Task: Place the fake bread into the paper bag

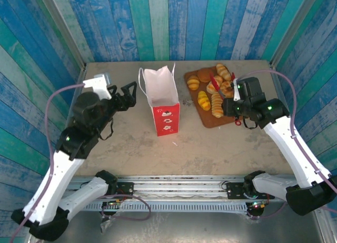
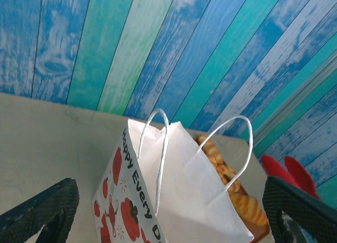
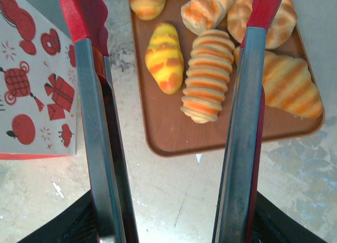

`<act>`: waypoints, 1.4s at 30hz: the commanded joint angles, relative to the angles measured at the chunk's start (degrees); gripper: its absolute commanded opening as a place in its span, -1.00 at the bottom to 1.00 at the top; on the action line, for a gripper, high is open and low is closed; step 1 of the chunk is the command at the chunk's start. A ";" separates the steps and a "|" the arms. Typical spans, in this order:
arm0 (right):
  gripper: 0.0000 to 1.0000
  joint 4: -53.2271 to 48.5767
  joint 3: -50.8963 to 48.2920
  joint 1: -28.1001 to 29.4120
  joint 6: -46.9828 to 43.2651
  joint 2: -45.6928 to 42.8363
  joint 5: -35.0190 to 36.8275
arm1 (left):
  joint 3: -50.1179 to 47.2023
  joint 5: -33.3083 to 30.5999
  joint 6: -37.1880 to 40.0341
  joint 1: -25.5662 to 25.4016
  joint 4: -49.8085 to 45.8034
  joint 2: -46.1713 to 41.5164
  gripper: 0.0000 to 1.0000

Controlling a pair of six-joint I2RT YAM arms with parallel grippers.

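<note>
The paper bag [image 1: 160, 98] stands upright and open-mouthed at the table's middle, white with red prints [image 2: 179, 195]. My left gripper [image 1: 130, 95] is open just left of it. In the left wrist view the bag's handles rise between the spread fingers [image 2: 45, 209]. The fake bread [image 1: 210, 93] lies on a brown tray [image 1: 218, 120] right of the bag, as several rolls and croissants. My right gripper [image 1: 231, 107] is part open, holding red-tipped tongs [image 3: 100, 148]. The tongs are spread, their red tips reaching toward the rolls at the tray's far end.
Blue and green plank walls close in the back and both sides. Bare table lies in front of the bag and the tray [image 3: 174, 135]. The bag's printed side [image 3: 31, 79] stands close to the tray's left edge.
</note>
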 commanded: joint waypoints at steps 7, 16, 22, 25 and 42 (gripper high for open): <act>0.12 -5.34 -3.45 -1.90 1.52 -2.03 0.15 | -7.70 -8.75 5.30 -0.21 6.18 -12.26 0.88; 0.11 -7.16 -7.01 -5.67 1.46 -0.21 -3.58 | -10.72 -14.82 8.78 -0.25 5.91 -17.78 0.88; 0.12 -9.20 -7.32 -6.01 1.13 4.29 -4.99 | -11.53 -15.26 9.07 -0.20 5.05 -18.46 0.88; 0.12 -9.33 -7.94 -6.03 1.02 6.49 -6.20 | -12.01 -15.27 9.02 -0.25 4.79 -18.76 0.88; 0.13 -6.35 -10.37 -6.02 1.71 12.67 -10.72 | -13.30 -15.19 8.70 -0.21 3.89 -19.31 0.88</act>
